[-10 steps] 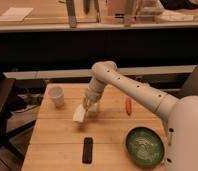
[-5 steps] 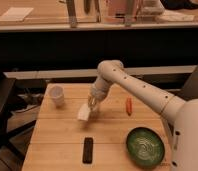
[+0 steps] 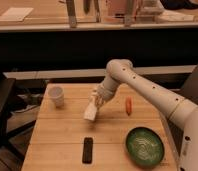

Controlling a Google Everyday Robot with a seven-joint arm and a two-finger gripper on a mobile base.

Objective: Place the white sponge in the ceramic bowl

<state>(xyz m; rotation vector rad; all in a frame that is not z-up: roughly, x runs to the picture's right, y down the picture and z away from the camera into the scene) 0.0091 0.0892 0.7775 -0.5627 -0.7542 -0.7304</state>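
Note:
The white sponge is an off-white block held in my gripper, lifted above the middle of the wooden table. The gripper hangs from the white arm that reaches in from the right, and its fingers are shut on the sponge's upper end. The ceramic bowl is dark green with a lighter speckled inside. It stands at the table's front right, well to the right of and nearer than the sponge.
A white round cup stands at the back left of the table. A small orange carrot-like item lies right of the gripper. A black rectangular object lies near the front edge. A dark chair stands left of the table.
The gripper with the sponge has moved a little to the right, closer to the bowl. The arm's elbow has swung right.

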